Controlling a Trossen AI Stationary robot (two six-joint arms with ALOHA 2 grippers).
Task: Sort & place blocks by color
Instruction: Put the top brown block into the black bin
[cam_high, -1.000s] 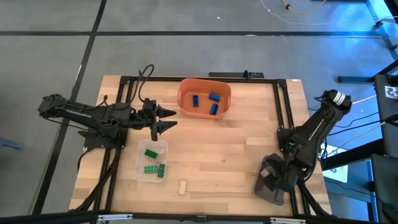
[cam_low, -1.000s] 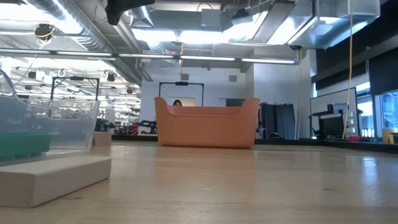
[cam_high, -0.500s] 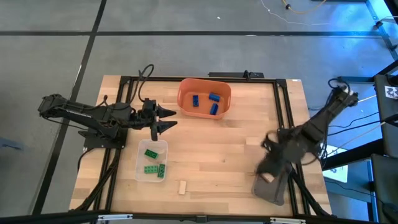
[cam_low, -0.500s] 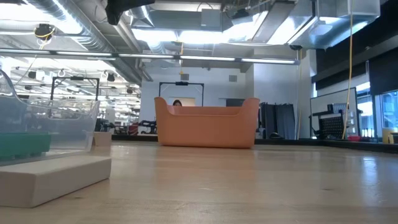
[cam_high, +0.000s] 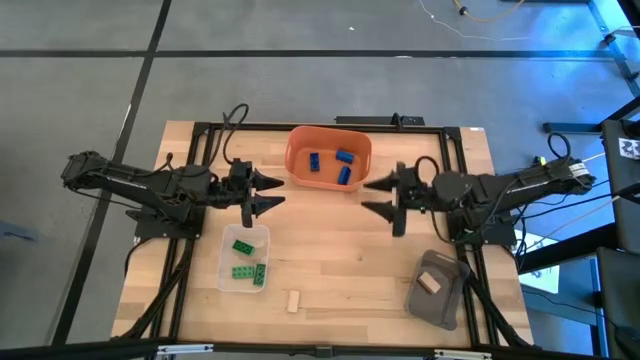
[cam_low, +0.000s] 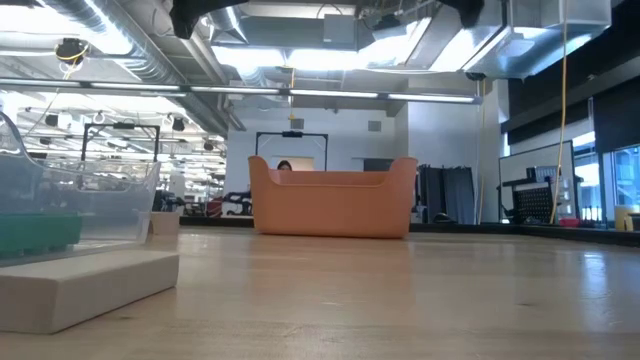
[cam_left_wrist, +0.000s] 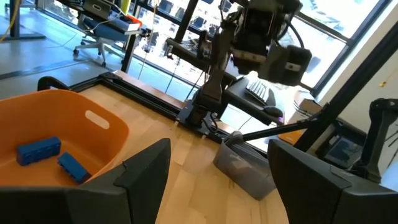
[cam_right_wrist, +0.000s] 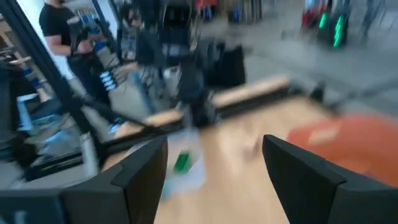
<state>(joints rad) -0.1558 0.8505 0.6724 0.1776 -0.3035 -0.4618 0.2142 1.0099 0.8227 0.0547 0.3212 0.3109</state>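
Note:
Three blue blocks (cam_high: 331, 164) lie in the orange bin (cam_high: 297, 150) at the far middle. Three green blocks (cam_high: 245, 262) lie in the clear tray (cam_high: 226, 268) near the left. One tan block (cam_high: 293, 301) lies flat on the table by the near edge, and another tan block (cam_high: 430, 283) rests in the grey tray (cam_high: 445, 303) at the near right. My left gripper (cam_high: 276, 191) hangs open above the table, left of the bin, pointing right. My right gripper (cam_high: 366, 196) hangs open to the bin's right, pointing left. Both are empty.
A black frame (cam_high: 455, 190) runs around the table's left, far and right sides. Bare wood (cam_high: 330, 240) lies between the two grippers and the trays. In the low view the tan block (cam_low: 85, 285) lies close in front, the orange bin (cam_low: 332, 198) farther back.
My right gripper has risen from over the grey tray at the near right and swung toward the table's far side and middle. It has turned from pointing down to level, facing left. The tan block in the grey tray now shows uncovered.

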